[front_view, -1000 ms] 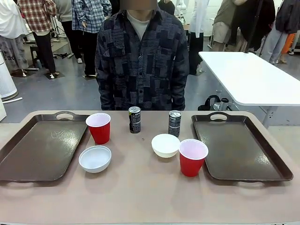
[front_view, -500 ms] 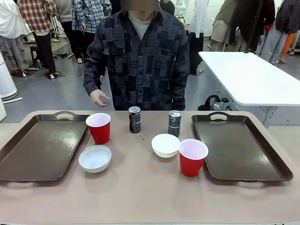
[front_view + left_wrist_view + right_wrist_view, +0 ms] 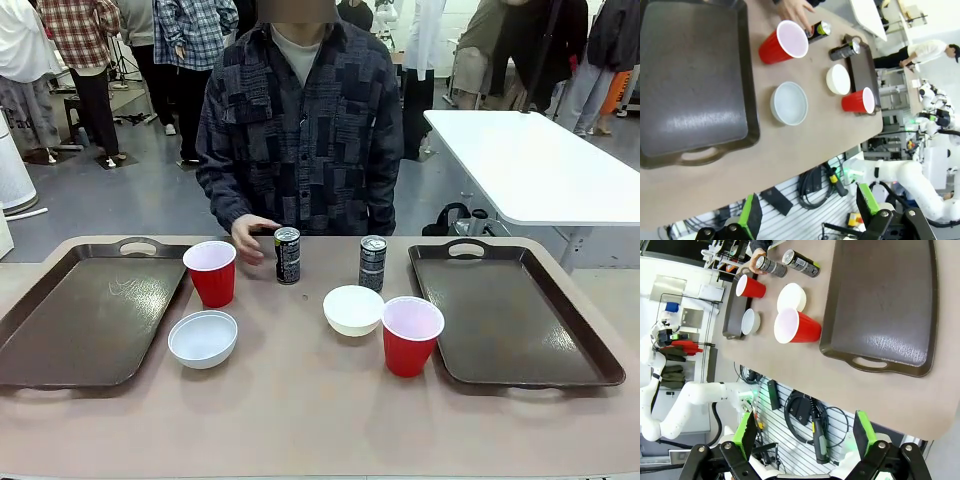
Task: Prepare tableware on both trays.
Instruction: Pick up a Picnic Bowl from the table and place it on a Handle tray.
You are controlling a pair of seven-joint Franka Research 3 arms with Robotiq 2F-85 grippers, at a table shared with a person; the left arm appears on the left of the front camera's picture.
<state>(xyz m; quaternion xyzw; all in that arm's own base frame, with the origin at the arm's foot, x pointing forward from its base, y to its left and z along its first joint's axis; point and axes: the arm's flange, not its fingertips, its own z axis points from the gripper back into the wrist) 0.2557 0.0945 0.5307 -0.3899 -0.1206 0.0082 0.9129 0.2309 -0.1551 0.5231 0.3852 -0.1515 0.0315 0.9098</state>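
Two empty dark brown trays lie at the table's ends, the left tray (image 3: 90,320) and the right tray (image 3: 520,320). Between them stand two red cups (image 3: 211,272) (image 3: 411,335), two white bowls (image 3: 203,338) (image 3: 353,309) and two dark cans (image 3: 287,255) (image 3: 372,263). The person's hand (image 3: 252,236) touches the left can. My left gripper (image 3: 809,212) hangs open off the near table edge, well back from the left tray (image 3: 690,85) and bowl (image 3: 789,103). My right gripper (image 3: 804,437) is open too, short of the right tray (image 3: 885,305) and red cup (image 3: 796,326).
The person stands at the far side behind the cans. A white table (image 3: 530,165) stands behind at the right. Cables and a slatted panel (image 3: 805,415) lie below the near table edge. Bare tabletop (image 3: 300,410) runs along the front.
The person's hand came out from the side, reached down and now rests against the left can. The tableware and trays have not moved.
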